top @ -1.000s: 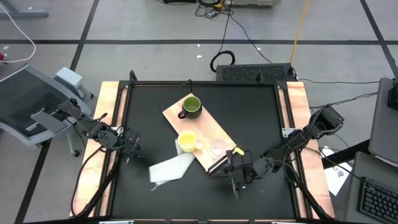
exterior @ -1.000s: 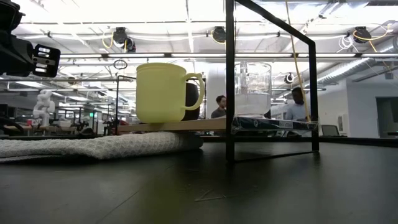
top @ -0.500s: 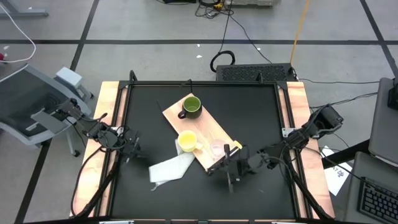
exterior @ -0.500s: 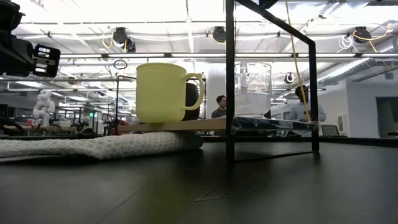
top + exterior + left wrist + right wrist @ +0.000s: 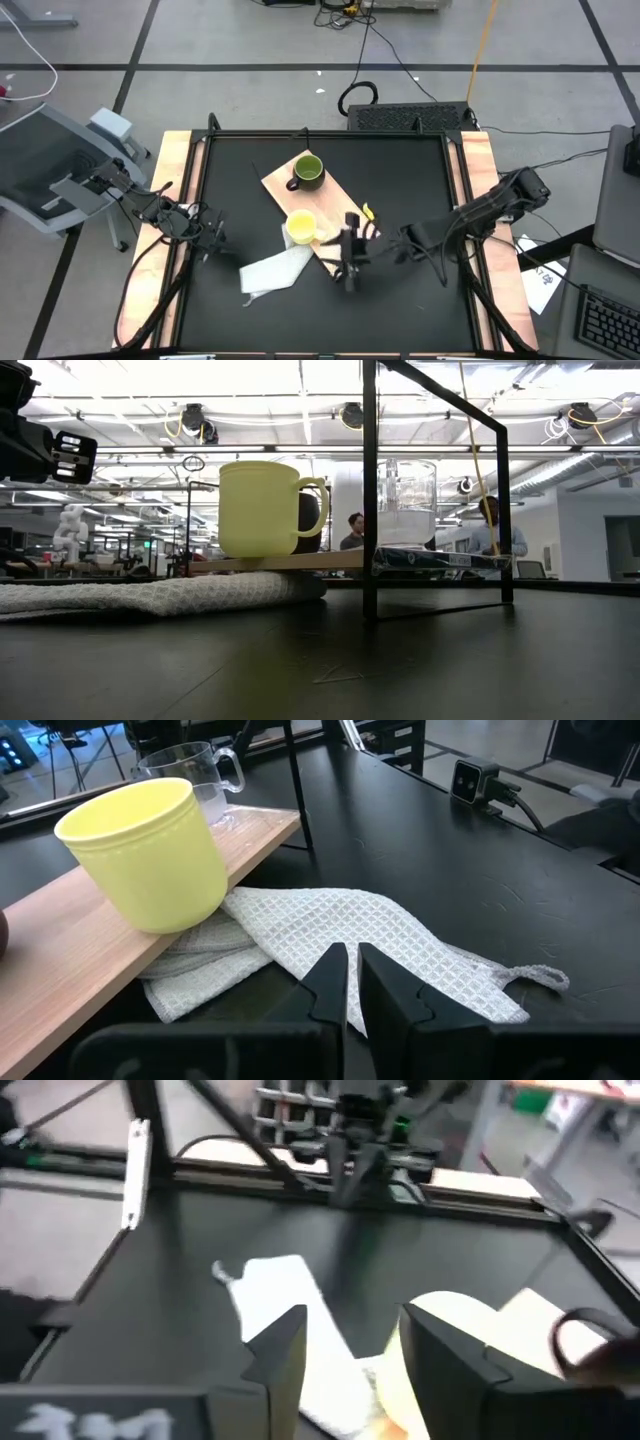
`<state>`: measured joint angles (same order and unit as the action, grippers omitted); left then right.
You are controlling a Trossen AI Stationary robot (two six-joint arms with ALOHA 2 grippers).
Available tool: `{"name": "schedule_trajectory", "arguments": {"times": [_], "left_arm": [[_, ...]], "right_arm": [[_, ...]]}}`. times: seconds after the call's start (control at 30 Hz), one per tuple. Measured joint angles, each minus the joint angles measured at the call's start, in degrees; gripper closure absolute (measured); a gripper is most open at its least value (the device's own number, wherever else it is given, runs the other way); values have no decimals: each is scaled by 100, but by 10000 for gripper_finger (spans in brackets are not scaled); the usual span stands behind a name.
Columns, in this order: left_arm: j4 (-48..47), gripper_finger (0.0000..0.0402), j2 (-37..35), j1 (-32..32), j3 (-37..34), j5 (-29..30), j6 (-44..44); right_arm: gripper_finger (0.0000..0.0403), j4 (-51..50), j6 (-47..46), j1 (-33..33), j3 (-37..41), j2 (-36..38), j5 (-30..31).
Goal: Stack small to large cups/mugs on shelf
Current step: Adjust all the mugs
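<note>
The light-wood shelf [image 5: 335, 200] lies slantwise on the black table, one side resting on a white cloth [image 5: 272, 270]. On it stand the olive-green mug [image 5: 307, 170] at the far end, the yellow mug [image 5: 302, 228] in the middle and the clear cup [image 5: 407, 500] at the near end. My right gripper [image 5: 345, 245] hovers open above the clear cup and hides it from above. My left gripper [image 5: 218, 243] waits shut at the table's left side, pointing at the cloth [image 5: 380, 940].
A black frame runs around the table, and an upright of the shelf's own black end frame stands just in front of the clear cup. The cloth [image 5: 150, 598] is bunched under the shelf's edge [image 5: 300, 562]. People sit in the room beyond the table.
My right gripper has risen and gone toward the table's left and far side, from off the shelf's near end to above the clear cup, tipping closer to level. The mugs, cup, shelf and cloth have stayed where they were.
</note>
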<state>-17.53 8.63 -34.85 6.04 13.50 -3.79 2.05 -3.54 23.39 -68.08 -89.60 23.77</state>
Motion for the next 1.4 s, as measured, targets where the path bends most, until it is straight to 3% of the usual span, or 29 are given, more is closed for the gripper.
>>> {"name": "schedule_trajectory", "arguments": {"times": [0.23, 0.57, 0.7, 1.13, 1.4], "left_arm": [[0, 371, 0, 0, 0, 0, 0], [1, 371, 1, 0, 2, -2, 0], [1, 371, -1, 0, 2, -2, 0], [1, 371, 0, 0, 2, -2, -3], [3, 371, 1, 0, 2, -2, -3]], "right_arm": [[226, -1643, -923, -552, -932, 2, -316], [225, -1906, -1100, -997, -1394, -189, -937], [225, -2205, -1074, -1157, -1856, -583, -1383], [225, -4923, -1245, -1888, -4539, -2067, -1416], [225, -6154, -1557, -2239, -5608, -2697, -2083]]}}
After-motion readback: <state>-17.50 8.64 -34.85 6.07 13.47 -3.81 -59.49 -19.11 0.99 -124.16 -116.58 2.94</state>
